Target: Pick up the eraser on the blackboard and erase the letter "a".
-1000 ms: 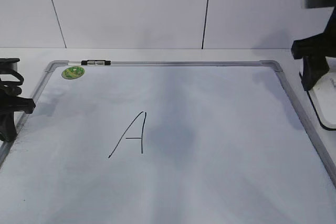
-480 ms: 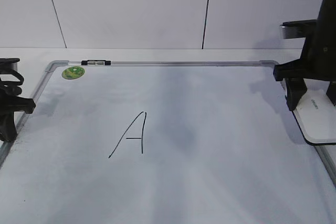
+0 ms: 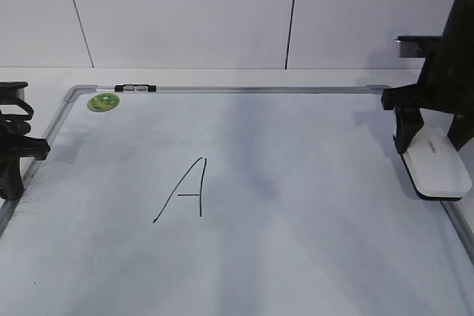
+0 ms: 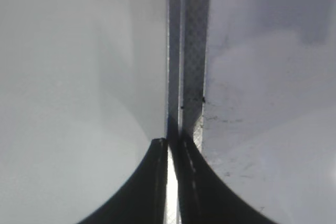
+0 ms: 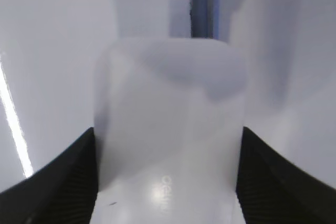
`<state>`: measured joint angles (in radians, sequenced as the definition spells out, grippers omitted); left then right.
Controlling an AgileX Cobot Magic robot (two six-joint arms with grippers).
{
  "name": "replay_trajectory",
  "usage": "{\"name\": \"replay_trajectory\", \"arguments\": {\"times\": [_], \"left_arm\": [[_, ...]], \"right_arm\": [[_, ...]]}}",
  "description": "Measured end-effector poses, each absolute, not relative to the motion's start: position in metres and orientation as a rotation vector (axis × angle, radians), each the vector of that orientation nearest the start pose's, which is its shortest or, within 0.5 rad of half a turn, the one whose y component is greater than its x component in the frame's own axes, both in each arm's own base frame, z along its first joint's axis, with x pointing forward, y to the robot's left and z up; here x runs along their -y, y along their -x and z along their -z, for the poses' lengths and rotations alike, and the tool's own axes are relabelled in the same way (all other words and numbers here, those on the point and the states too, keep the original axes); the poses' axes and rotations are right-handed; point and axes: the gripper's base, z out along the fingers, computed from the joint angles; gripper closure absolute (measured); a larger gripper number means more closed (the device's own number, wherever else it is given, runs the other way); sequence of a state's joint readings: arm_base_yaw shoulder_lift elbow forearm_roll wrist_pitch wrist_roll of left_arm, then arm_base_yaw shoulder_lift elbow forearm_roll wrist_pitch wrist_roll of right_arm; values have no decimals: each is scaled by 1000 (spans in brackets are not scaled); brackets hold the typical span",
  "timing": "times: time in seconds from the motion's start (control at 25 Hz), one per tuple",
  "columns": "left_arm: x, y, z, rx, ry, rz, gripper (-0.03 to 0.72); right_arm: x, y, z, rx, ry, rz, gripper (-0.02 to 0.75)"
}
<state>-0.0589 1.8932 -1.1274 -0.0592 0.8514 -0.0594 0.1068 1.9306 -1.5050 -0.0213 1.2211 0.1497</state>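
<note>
The blackboard (image 3: 244, 89) is a white board with a silver frame, lying flat. A large capital "A" (image 3: 185, 190) is written left of its middle. No small letter "a" shows in any view. My right gripper (image 3: 433, 146) is shut on the white eraser (image 3: 437, 168) at the board's right edge, over the frame. In the right wrist view the eraser (image 5: 168, 129) fills the space between the fingers (image 5: 168, 182). My left gripper (image 3: 11, 160) is shut and empty at the board's left edge; the left wrist view shows its fingers (image 4: 172, 145) over the frame (image 4: 189, 51).
A round green sticker (image 3: 103, 101) and a black-silver clip (image 3: 135, 88) sit at the board's far left corner. A white panelled wall stands behind the table. The board's frame (image 5: 199, 3) runs ahead of the eraser in the right wrist view.
My right gripper has moved down and slightly left with the eraser, at the board's right edge. The left arm has not moved.
</note>
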Motion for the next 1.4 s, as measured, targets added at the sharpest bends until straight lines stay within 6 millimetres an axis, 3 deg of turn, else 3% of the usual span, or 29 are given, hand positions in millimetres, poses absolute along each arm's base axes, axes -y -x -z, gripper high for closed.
{"name": "replay_trajectory", "arguments": {"times": [0.16, 1.4], "left_arm": [[24, -338, -147, -3102, 60, 74, 672], [24, -338, -147, -3102, 60, 74, 672]], "right_arm": [[-40, -381, -210, -3155, -40, 18, 178], [-40, -393, -200, -3130, -33, 13, 178]]}}
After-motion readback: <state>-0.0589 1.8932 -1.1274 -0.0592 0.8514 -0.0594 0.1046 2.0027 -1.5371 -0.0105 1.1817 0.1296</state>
